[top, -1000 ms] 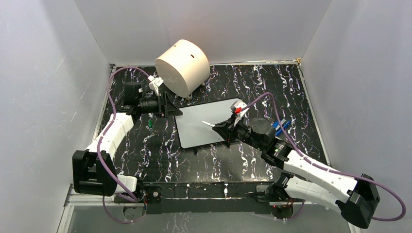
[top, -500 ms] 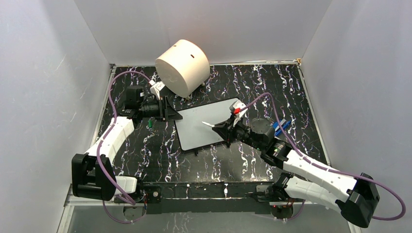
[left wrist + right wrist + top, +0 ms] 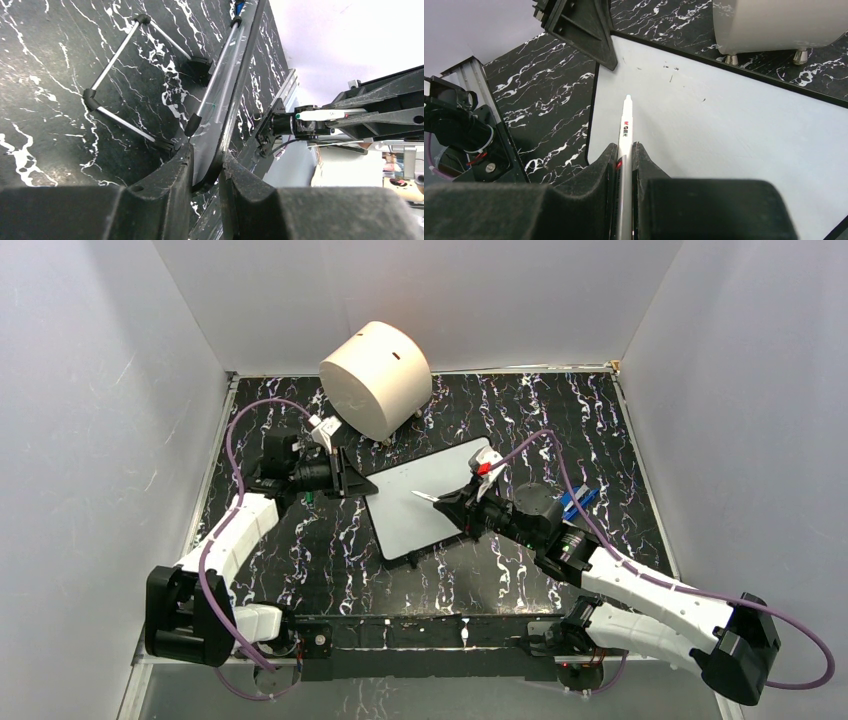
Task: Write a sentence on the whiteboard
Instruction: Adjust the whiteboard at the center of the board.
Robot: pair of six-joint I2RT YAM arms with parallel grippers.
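Whiteboard (image 3: 405,517) has swung nearer on the marbled table (image 3: 560,410).

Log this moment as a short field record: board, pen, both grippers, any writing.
board: small flat white rectangular whiteboard with a thin black rim, thin metal wire stand showing under it
left gripper: shut on the whiteboard's corner
right gripper: shut on a slim white marker pen
pen tip: over the whiteboard's face; contact cannot be told
writing: none, only a few dark specks
behind board: large cream cylinder
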